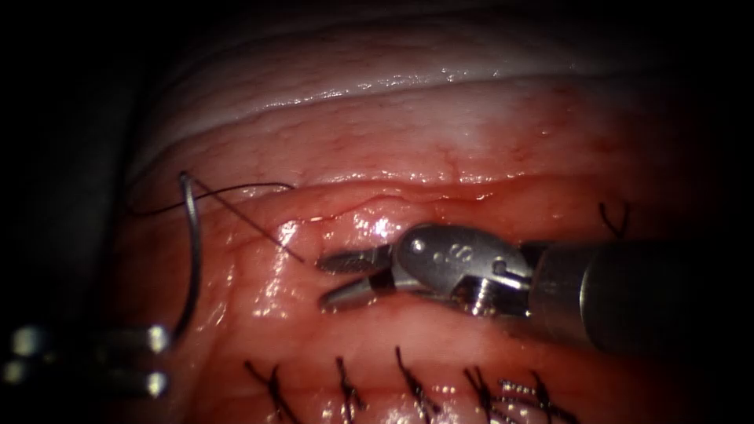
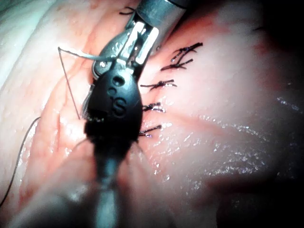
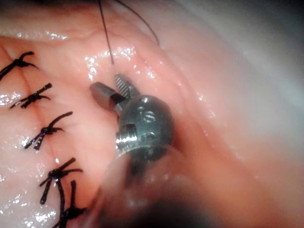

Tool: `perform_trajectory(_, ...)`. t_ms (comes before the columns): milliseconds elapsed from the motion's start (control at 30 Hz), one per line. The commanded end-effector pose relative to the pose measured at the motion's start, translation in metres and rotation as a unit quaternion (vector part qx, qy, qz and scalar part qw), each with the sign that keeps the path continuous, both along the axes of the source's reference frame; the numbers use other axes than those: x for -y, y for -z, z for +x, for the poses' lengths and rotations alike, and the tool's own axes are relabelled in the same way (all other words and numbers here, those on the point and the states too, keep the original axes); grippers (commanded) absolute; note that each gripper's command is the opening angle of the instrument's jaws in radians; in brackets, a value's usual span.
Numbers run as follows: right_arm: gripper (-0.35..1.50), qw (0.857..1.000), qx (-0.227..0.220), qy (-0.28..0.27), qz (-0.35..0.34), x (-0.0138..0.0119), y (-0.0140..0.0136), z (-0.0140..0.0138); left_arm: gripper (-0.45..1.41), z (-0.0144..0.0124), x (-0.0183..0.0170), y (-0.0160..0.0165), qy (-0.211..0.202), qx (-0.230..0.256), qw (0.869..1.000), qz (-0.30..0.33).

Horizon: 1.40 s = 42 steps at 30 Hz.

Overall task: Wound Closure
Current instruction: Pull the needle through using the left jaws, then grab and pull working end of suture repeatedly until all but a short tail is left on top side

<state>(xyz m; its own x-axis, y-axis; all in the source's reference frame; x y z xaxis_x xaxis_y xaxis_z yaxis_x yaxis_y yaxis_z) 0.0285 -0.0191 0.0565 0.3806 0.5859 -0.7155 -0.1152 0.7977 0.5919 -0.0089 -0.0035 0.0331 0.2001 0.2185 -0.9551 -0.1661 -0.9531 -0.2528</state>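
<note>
Tissue (image 1: 440,149): glistening, cut unclosed beside right tool.
Stitches (image 1: 408,389): row tied nearby.
Right tool (image 1: 334,279): jaws apart, empty.
Left tool (image 1: 157,361): clamps needle (image 1: 192,259) end; needle outside tissue, thread (image 1: 251,224) trailing.

Curved needle (image 1: 191,259) upright, clear of the glistening tissue (image 1: 440,157), dark thread (image 1: 251,228) trailing from its top end

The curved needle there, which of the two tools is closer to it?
Left. The left tool holds the needle at its lower end, at the picture's left, clear of the tissue. The right tool sits apart toward the middle, jaws open and empty, by the thread.
</note>
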Motion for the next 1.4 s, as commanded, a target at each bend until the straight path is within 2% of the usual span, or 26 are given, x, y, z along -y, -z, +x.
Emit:
perform_trajectory(33, 0.25, 1.000, -0.001, 0.000, 0.001, 0.0002, -0.0004, 0.0006, -0.45, -0.0006, 0.0002, -0.0002, 0.005, -0.011, 1.000, -0.018)
perform_trajectory(133, 0.25, 1.000, 0.000, -0.001, 0.004, 0.0003, -0.0003, 0.0005, -0.45, -0.0002, 0.0005, 0.0008, 0.025, -0.045, 0.996, -0.071)
perform_trajectory(267, 0.27, 1.000, -0.002, -0.007, 0.008, 0.0001, 0.0000, 0.0005, -0.45, 0.0000, 0.0007, 0.0021, 0.061, -0.093, 0.983, -0.149)
perform_trajectory(433, 0.37, 0.999, -0.023, -0.030, 0.017, -0.0011, 0.0015, 0.0007, -0.45, -0.0003, 0.0011, 0.0015, 0.068, -0.109, 0.980, -0.150)
perform_trajectory(567, 0.35, 0.998, -0.034, -0.044, 0.028, -0.0023, 0.0035, 0.0010, -0.45, -0.0007, 0.0019, 0.0003, 0.069, -0.113, 0.980, -0.150)
perform_trajectory(800, 0.37, 0.998, -0.033, -0.050, 0.021, -0.0038, 0.0058, 0.0023, -0.45, -0.0014, 0.0033, -0.0016, 0.047, -0.106, 0.984, -0.132)
perform_trajectory(1067, 0.42, 0.998, -0.021, -0.051, 0.015, -0.0040, 0.0048, 0.0041, -0.45, -0.0016, 0.0034, -0.0017, 0.044, -0.102, 0.985, -0.128)
perform_trajectory(1400, 0.47, 0.999, -0.007, -0.049, 0.008, -0.0041, 0.0036, 0.0041, -0.45, -0.0013, 0.0035, -0.0015, 0.044, -0.102, 0.986, -0.128)
